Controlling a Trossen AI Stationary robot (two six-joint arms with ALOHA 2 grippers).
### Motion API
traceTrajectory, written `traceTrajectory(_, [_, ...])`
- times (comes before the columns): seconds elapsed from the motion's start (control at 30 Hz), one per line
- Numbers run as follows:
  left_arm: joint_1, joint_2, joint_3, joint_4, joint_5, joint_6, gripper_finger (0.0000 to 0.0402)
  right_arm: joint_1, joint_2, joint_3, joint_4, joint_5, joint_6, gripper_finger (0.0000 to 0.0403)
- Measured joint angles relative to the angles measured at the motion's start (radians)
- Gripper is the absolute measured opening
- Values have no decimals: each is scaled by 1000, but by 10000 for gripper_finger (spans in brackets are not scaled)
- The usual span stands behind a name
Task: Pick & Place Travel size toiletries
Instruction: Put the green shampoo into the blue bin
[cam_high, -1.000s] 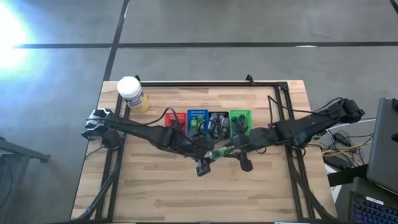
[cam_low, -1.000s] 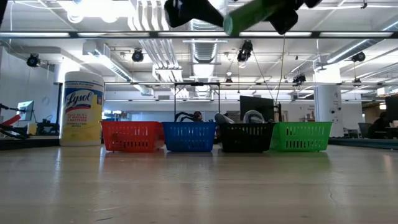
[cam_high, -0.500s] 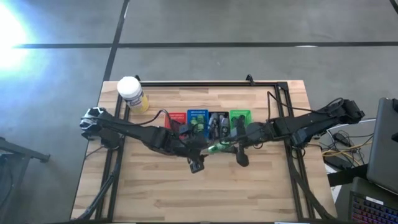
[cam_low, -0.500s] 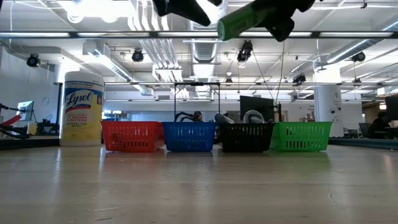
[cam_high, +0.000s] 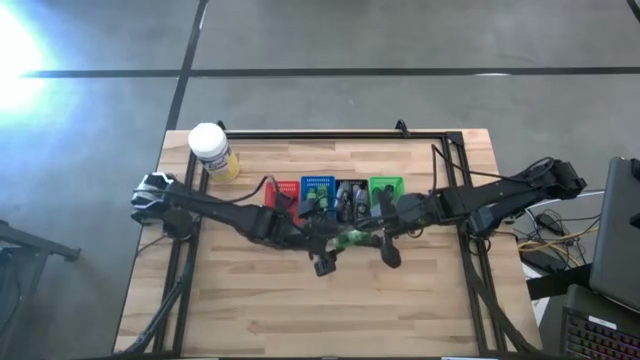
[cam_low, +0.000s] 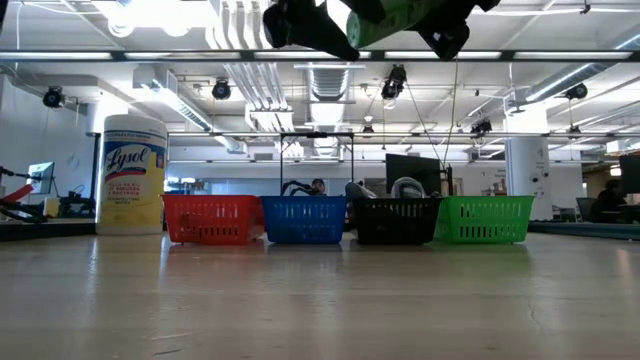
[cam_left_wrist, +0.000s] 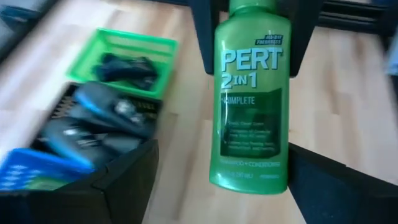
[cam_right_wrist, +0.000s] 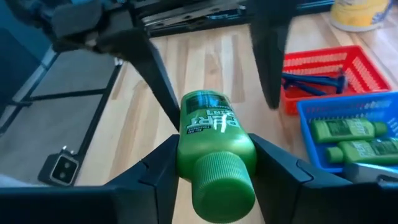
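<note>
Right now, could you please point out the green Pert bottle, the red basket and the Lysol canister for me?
green Pert bottle (cam_left_wrist: 250, 99), left wrist view, on its front label.
red basket (cam_low: 211, 219), low view, on its front wall.
Lysol canister (cam_low: 132, 175), low view, on its yellow label.

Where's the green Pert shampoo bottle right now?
The green Pert bottle is clamped in the right gripper, held above mid-table just in front of the blue basket and black basket, near the left gripper.
</note>
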Motion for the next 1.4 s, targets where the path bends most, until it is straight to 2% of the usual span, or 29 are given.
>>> traceTrajectory(0.13, [27,6,0,39,124,3,330,1,0,0,1,-27,-19,162])
traceTrajectory(0.3, [44,13,0,90,196,25,310,0,0,0,1,-28,-21,156])
traceTrajectory(0.43, [49,13,-3,96,206,25,272,0,0,0,1,-27,-16,160])
traceTrajectory(0.73, [50,13,-10,93,234,24,160,0,0,0,2,-21,-12,161])
traceTrajectory(0.97, [49,13,-10,48,173,-15,154,-1,-1,1,-16,14,-8,210])
traceTrajectory(1.1, [49,12,-11,-26,134,-99,154,0,-26,1,-57,94,-5,242])
traceTrajectory(1.2, [50,12,-18,-107,68,-221,154,0,-59,1,-103,174,0,269])
traceTrajectory(1.3, [56,11,-41,-206,-34,-431,154,1,-104,1,-174,274,59,296])
traceTrajectory(1.4, [85,11,-87,-226,-65,-649,154,0,-145,1,-251,350,148,317])
